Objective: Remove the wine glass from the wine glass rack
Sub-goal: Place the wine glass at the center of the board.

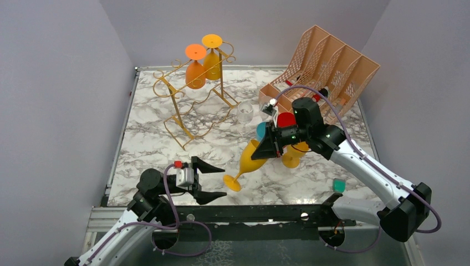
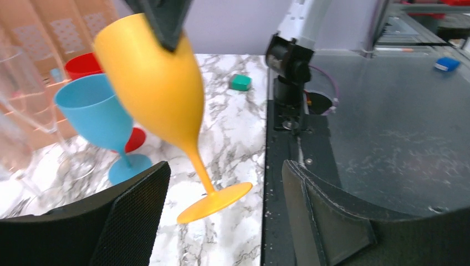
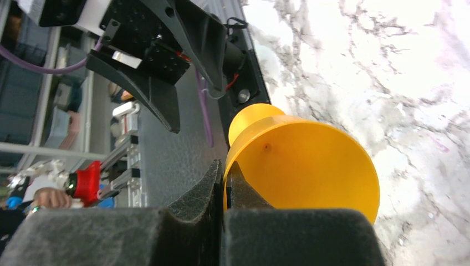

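Matte yellow wine glass (image 2: 161, 94), rim pinched by right tool (image 3: 224, 185)

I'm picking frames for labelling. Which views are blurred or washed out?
Left wrist: the yellow glass is slightly blurred, and the clear glass at the left edge is soft. Right wrist: the table glares white. Top external: sharp, evenly lit.

- I work in a robot lab's test cell — plain grey panels (image 1: 55, 83) box in a marble-print tabletop (image 1: 149, 149).
- I sit bolted to a black rail (image 1: 255, 213), purple cable (image 3: 204, 113) looping loose.
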